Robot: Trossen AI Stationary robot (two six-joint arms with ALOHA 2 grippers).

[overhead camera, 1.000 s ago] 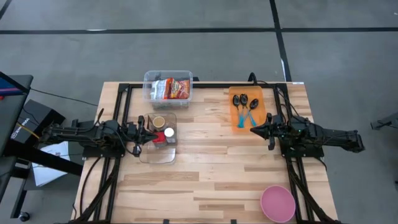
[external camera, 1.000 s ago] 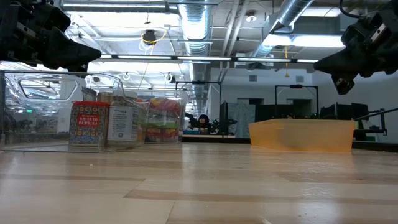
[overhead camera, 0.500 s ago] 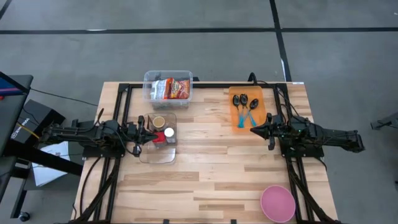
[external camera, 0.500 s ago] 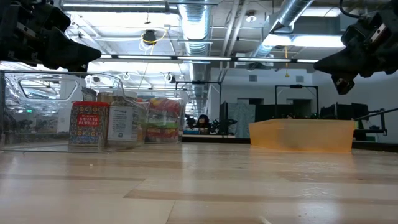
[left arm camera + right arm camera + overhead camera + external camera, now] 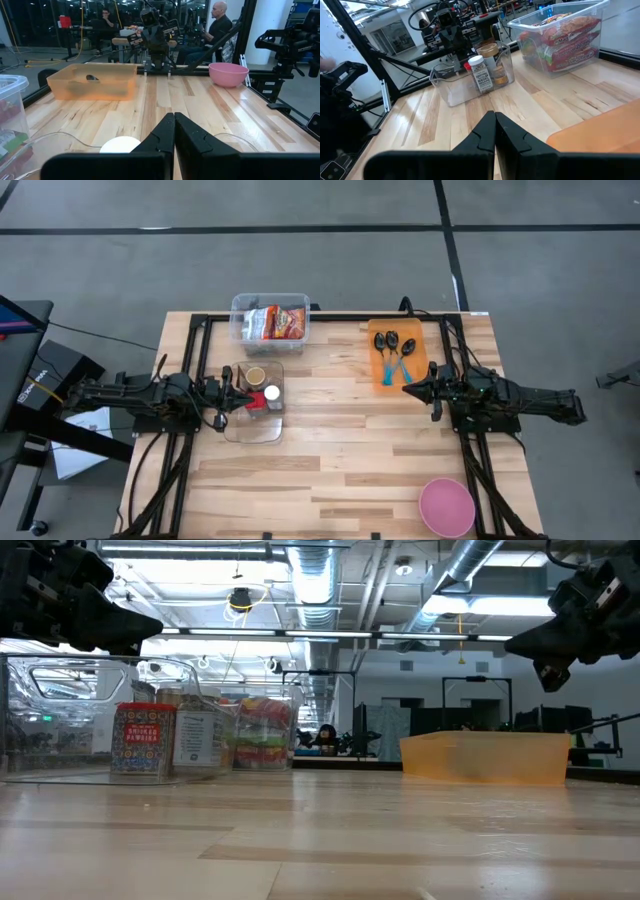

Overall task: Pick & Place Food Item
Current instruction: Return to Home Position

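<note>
Left gripper (image 5: pixel 245 396) and right gripper (image 5: pixel 408 390) hang empty in the high view, low view has the red seasoning can (image 5: pixel 143 739) upright inside the clear bin (image 5: pixel 60 668), wrist views show both pinched together, and I'd guess that can's stiff, light, slick, so grab mid-body.

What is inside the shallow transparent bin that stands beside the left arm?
The clear rectangular bin holds a red seasoning tin, a white-capped spice jar and a brown-lidded jar. The left end effector covers part of it from above; anything beneath is hidden.
</note>
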